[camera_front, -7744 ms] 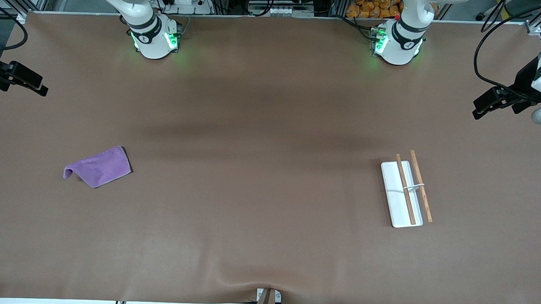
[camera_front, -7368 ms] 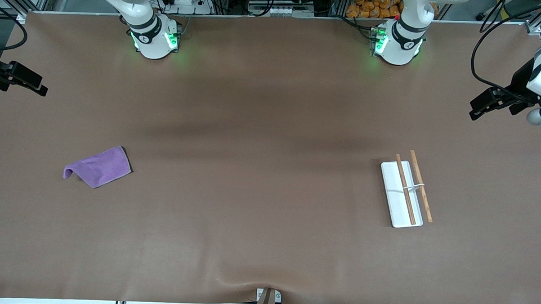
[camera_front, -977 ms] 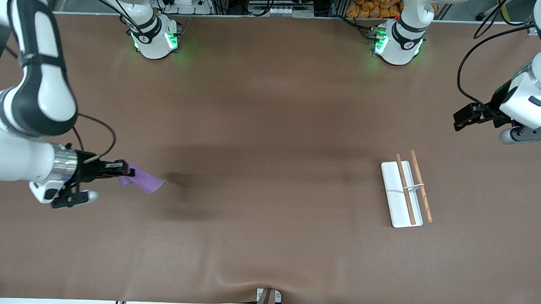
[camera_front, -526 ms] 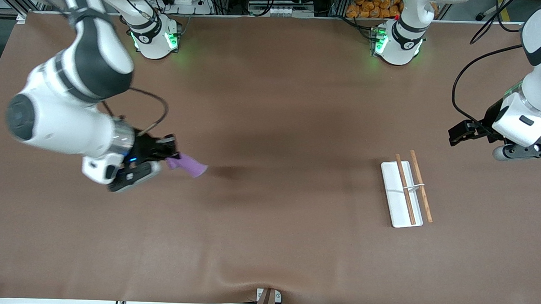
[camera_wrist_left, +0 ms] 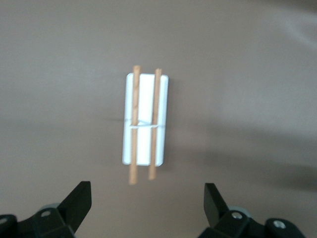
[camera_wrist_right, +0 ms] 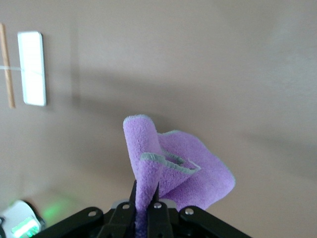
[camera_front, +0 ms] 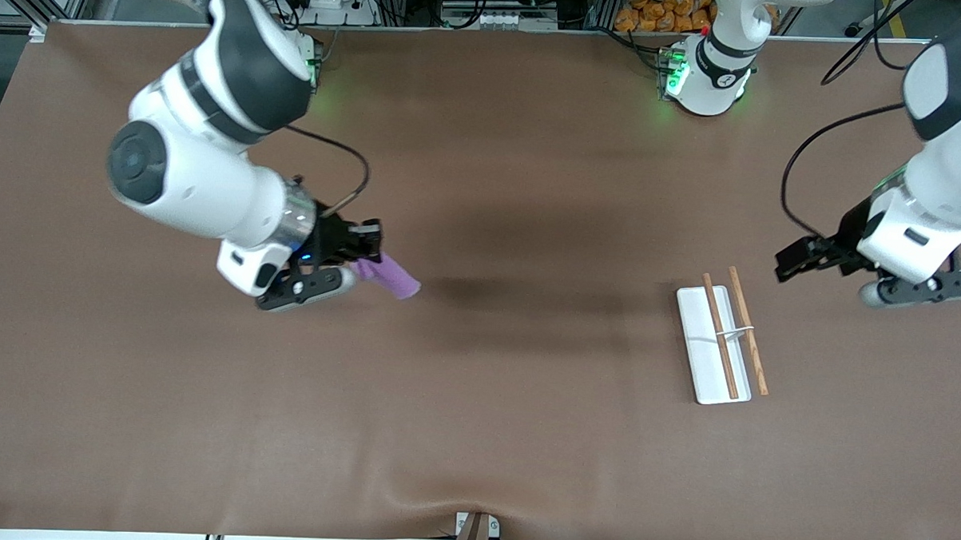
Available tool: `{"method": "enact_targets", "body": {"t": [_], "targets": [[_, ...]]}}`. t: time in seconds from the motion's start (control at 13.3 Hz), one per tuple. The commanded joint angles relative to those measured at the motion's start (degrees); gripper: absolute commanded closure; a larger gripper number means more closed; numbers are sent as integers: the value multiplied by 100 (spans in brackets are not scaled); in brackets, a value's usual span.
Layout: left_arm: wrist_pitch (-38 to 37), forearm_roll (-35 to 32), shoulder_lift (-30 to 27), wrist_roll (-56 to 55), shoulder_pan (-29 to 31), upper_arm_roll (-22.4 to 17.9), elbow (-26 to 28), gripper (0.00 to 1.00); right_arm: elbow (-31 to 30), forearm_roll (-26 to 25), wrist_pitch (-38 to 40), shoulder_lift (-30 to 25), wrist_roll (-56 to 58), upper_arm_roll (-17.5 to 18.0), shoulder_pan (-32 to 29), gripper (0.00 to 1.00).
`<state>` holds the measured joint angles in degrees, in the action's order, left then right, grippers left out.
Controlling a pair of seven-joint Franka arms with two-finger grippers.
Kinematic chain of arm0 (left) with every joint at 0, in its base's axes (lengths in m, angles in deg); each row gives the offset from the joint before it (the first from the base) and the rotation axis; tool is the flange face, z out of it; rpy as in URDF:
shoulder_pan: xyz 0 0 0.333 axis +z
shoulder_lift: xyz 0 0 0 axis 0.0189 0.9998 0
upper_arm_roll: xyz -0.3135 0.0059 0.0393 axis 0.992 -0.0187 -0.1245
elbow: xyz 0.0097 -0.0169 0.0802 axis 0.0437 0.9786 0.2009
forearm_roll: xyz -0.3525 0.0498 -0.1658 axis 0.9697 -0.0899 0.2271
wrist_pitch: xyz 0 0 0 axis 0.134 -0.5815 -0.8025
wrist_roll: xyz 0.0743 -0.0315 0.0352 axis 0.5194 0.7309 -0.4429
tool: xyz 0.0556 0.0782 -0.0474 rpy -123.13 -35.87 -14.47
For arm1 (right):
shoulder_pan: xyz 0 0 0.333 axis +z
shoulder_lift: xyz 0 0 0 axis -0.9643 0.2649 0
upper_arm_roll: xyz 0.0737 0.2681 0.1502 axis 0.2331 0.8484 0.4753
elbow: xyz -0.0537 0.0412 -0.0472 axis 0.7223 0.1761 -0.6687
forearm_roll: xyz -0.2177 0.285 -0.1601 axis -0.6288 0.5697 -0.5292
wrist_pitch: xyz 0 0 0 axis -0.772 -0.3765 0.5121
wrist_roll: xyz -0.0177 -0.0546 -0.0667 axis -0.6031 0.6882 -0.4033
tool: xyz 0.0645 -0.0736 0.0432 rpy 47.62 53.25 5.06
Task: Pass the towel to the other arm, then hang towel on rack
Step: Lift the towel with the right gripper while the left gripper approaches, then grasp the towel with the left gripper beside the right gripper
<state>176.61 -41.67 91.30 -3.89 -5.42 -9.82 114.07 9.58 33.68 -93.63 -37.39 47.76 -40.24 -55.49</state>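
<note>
The purple towel [camera_front: 392, 276] hangs bunched in the air over the table's middle stretch, pinched by my right gripper [camera_front: 369, 254], which is shut on it. In the right wrist view the towel [camera_wrist_right: 168, 168] folds up out of the right gripper [camera_wrist_right: 144, 194]. The rack [camera_front: 722, 334], a white base with two brown rods, lies flat toward the left arm's end of the table. My left gripper [camera_front: 793, 258] hovers open well above and off to the side of the rack, nothing between its fingers. The left wrist view shows the rack [camera_wrist_left: 145, 120] ahead of the open left gripper [camera_wrist_left: 147, 201].
The brown table mat [camera_front: 476, 398] is bare apart from the rack. Both arm bases [camera_front: 707, 74] stand along the edge farthest from the front camera. A small bracket [camera_front: 475, 530] sits at the nearest table edge.
My right arm has carried the towel toward the table's middle, away from the right arm's end. My left gripper has come lower and closer to the rack, still open.
</note>
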Motion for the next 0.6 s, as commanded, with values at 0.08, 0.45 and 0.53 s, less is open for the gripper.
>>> {"method": "enact_targets", "body": {"t": [0.08, 0.45, 0.53], "targets": [[55, 73, 570, -1146, -448, 15, -670, 0, 91, 28, -584, 38, -1294, -53, 597, 100], [161, 1047, 955, -3096, -896, 33, -592, 0, 47, -25, -1341, 73, -2947, -61, 1257, 100], [152, 1153, 1113, -3632, -1045, 76, -591, 0, 47, -16, -1368, 73, -3298, -61, 1301, 100]]}}
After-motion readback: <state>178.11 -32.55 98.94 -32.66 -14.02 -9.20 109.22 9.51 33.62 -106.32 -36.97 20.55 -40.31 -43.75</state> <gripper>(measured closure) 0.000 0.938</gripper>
